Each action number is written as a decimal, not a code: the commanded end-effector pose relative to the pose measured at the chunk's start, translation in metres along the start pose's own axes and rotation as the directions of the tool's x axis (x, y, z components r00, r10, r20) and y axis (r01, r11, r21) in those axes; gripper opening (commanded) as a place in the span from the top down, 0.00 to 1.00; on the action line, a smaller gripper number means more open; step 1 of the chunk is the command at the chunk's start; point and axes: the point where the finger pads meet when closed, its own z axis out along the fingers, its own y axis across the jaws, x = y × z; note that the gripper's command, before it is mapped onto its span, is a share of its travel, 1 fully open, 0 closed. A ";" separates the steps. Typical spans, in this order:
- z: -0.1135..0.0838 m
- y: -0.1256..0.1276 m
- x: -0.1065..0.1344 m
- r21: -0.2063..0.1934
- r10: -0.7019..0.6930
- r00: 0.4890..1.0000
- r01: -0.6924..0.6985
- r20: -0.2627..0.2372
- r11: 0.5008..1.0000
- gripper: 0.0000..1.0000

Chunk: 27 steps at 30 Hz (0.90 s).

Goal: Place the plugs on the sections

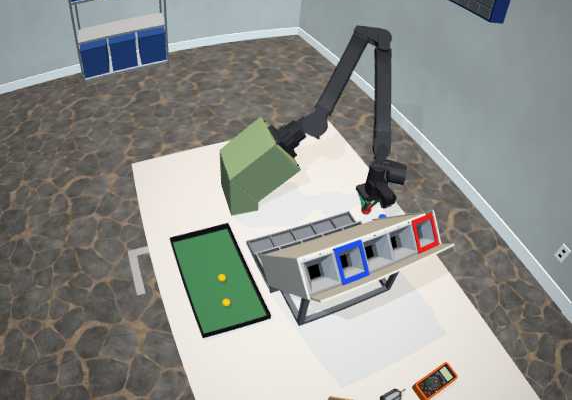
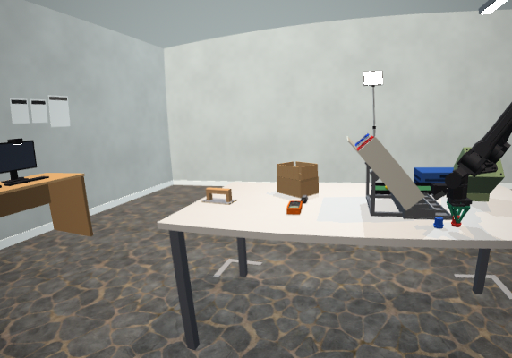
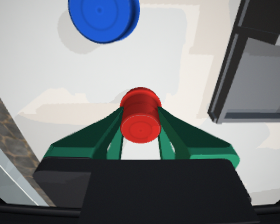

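Note:
My gripper (image 3: 140,112) (image 1: 367,207) (image 2: 456,219) is shut on the red plug (image 3: 140,117) (image 1: 366,210) (image 2: 456,223), which stands low on the table behind the funnel stand. The blue plug (image 3: 103,17) (image 1: 382,216) (image 2: 439,223) stands on the table just beside it. The stand's sloped cover (image 1: 330,246) (image 2: 389,174) carries a row of funnels. The blue-banded funnel (image 1: 352,262) is second from the left and the red-banded funnel (image 1: 425,233) is at the right end. The grey sectioned tray (image 1: 300,232) (image 3: 252,75) lies behind the cover. Two yellow marbles (image 1: 222,278) (image 1: 226,302) lie in the green tray (image 1: 200,250).
A green box (image 1: 255,170) covers the arm's base at the table's back. An orange multimeter (image 1: 434,381) (image 2: 294,207) lies near the front edge. A cardboard box (image 2: 297,179) and a small wooden handle block (image 2: 218,194) stand at the table's far end.

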 end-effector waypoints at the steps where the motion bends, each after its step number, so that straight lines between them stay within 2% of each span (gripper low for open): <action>1: 0.005 -0.004 0.003 0.010 0.013 1.000 -0.013 -0.012 1.000 1.00; 27: 0.002 -0.008 0.002 0.019 0.021 1.000 -0.020 -0.012 1.000 1.00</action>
